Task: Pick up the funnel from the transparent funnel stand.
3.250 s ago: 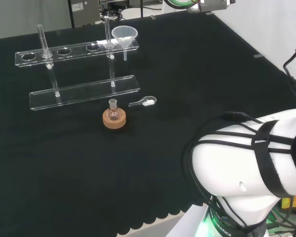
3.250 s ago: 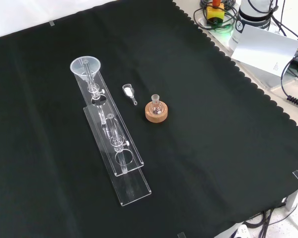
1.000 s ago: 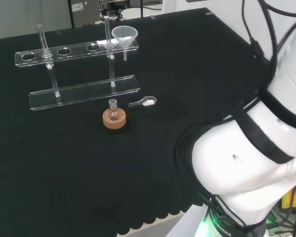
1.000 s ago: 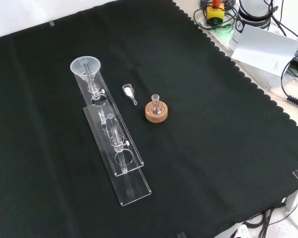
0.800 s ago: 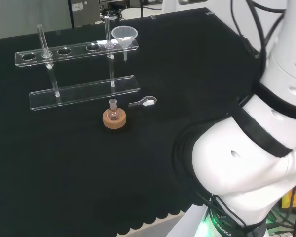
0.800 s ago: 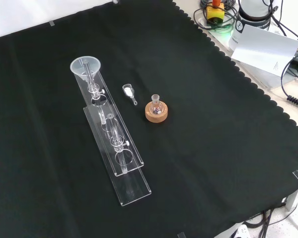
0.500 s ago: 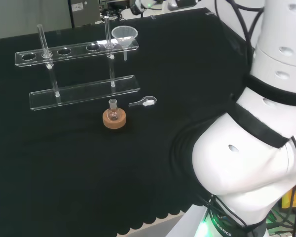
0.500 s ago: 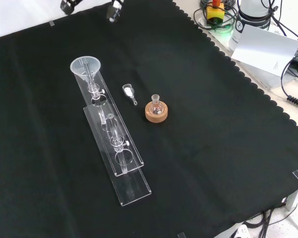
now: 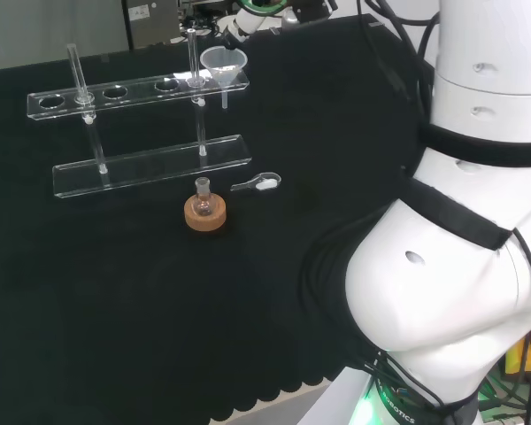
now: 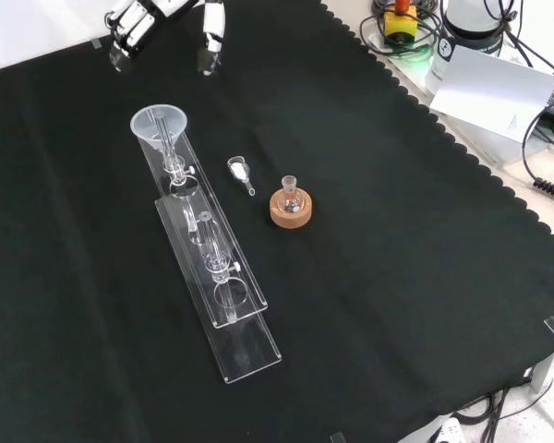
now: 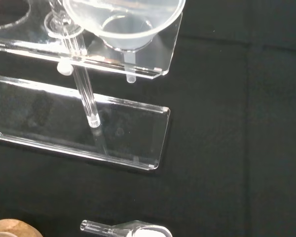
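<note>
funnel [image 10: 159,125] sits in end hole of clear funnel stand [image 10: 223,305], upper left of front view. hand [image 10: 143,20] hovers at top edge, fingers spread, holding nothing. risk: fingers clip stand post, tipping stand onto spoon [image 10: 239,171].

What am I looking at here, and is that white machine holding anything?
The big white shape is a robot arm, seen from behind and above in the head view. The front view looks down on the same black cloth from the side; the wrist view comes from a camera beside the hand. The hand, black and white, with fingers relaxed and holding nothing, hangs beyond the end of the clear plastic stand where the funnel sits in a hole. A small glass flask stands on a cork ring, with a tiny clear scoop between it and the stand. The funnel is what the hand is meant to lift.
</note>
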Available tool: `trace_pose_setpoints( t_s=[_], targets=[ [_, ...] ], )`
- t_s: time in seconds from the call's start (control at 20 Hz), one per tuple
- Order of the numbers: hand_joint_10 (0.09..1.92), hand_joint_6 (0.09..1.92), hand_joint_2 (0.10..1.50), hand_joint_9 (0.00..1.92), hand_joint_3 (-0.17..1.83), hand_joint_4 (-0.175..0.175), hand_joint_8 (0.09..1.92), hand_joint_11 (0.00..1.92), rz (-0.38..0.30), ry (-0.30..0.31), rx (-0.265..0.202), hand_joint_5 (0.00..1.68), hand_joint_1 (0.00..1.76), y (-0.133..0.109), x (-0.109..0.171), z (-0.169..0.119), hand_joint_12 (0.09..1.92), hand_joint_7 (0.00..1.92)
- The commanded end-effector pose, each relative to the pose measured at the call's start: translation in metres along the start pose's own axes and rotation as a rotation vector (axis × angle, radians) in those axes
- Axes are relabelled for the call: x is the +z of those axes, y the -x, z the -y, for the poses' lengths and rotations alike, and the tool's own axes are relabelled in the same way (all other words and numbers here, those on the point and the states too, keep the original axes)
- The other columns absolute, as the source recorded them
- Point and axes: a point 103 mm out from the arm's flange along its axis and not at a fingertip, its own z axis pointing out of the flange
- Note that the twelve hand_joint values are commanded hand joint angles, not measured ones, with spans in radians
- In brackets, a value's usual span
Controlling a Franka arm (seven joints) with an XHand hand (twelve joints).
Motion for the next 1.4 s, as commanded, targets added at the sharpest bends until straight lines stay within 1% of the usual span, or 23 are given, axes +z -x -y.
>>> trace_pose_setpoints(
  t_s=[0.05, 0.25, 0.4, 0.45, 0.55, 0.7, 0.8, 0.95, 1.05, 1.2, 1.4],
  targets=[
    [0.74, 0.09, 0.82, 0.24, 0.17, -0.051, 0.68, 0.0, 0.039, -0.014, -0.003, 0.31, 0.61, -0.016, 0.007, -0.01, 1.44, 0.07],
    [0.74, 0.09, 0.81, 0.25, 0.17, -0.062, 0.69, 0.01, 0.036, -0.041, -0.017, 0.29, 0.63, -0.01, 0.011, -0.021, 1.44, 0.07],
    [0.74, 0.09, 0.81, 0.22, 0.18, -0.063, 0.63, 0.02, 0.041, -0.052, -0.022, 0.17, 0.63, -0.005, 0.013, -0.033, 1.44, 0.02],
    [0.74, 0.09, 0.8, 0.21, 0.18, -0.061, 0.59, 0.02, 0.041, -0.046, -0.022, 0.13, 0.63, -0.007, 0.015, -0.035, 1.44, 0.01],
    [0.75, 0.09, 0.79, 0.19, 0.18, -0.063, 0.54, 0.02, 0.053, -0.042, -0.025, 0.07, 0.62, -0.011, 0.017, -0.038, 1.44, 0.0],
    [0.76, 0.09, 0.77, 0.19, 0.18, -0.07, 0.52, 0.02, 0.048, -0.04, -0.023, 0.01, 0.6, -0.009, 0.022, -0.042, 1.44, 0.0],
    [0.76, 0.09, 0.76, 0.19, 0.18, -0.073, 0.52, 0.03, 0.051, -0.044, -0.023, 0.0, 0.6, -0.006, 0.024, -0.044, 1.44, 0.0],
    [0.77, 0.09, 0.76, 0.18, 0.18, -0.074, 0.51, 0.03, 0.049, -0.046, -0.021, 0.0, 0.6, -0.009, 0.029, -0.047, 1.44, 0.0],
    [0.77, 0.09, 0.75, 0.15, 0.18, -0.074, 0.45, 0.03, 0.046, -0.049, -0.021, 0.0, 0.6, -0.009, 0.032, -0.049, 1.44, 0.0],
    [0.78, 0.09, 0.75, 0.1, 0.19, -0.073, 0.31, 0.02, 0.045, -0.034, -0.025, 0.0, 0.6, -0.007, 0.033, -0.051, 1.44, 0.0],
    [0.79, 0.09, 0.73, 0.08, 0.19, -0.073, 0.28, 0.02, 0.037, -0.032, -0.041, 0.0, 0.59, -0.006, 0.039, -0.054, 1.44, 0.0]
  ],
)
